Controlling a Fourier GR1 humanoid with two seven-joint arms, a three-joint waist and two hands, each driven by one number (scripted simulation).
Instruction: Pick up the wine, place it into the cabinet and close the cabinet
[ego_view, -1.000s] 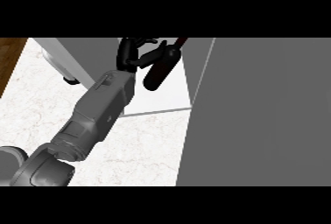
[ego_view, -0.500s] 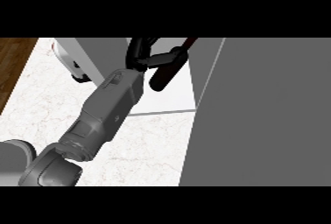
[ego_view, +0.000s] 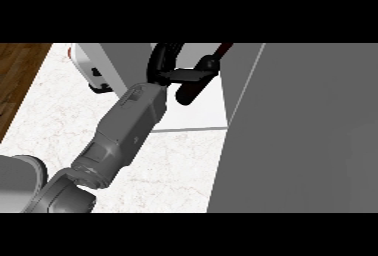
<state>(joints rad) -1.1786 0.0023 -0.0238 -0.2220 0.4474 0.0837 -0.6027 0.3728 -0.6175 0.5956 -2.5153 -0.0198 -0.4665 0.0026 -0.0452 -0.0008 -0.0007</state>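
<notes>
The wine (ego_view: 189, 93) is a dark red bottle, tilted, with its neck (ego_view: 222, 48) pointing up and right. My left hand (ego_view: 171, 74) is opening to let go of it, with the fingers arched over its left side and the thumb across its body. The grey forearm (ego_view: 125, 127) rises from the lower left. The bottle rests on the cabinet's pale inner floor (ego_view: 201, 112), with the hand beside it, between a grey panel (ego_view: 122, 60) on the left and a large grey cabinet panel (ego_view: 303, 130) on the right. My right hand does not show.
A white appliance (ego_view: 87, 64) with red trim and black feet stands on the marble counter (ego_view: 44, 115), partly behind the left panel. Brown wooden floor (ego_view: 16, 80) lies beyond the counter's left edge. The large panel fills the view's right side.
The view has shifted to the right; the wine has stayed in place on the cabinet's pale floor, and the left hand has begun to open. The large grey panel now covers slightly less of the right side.
</notes>
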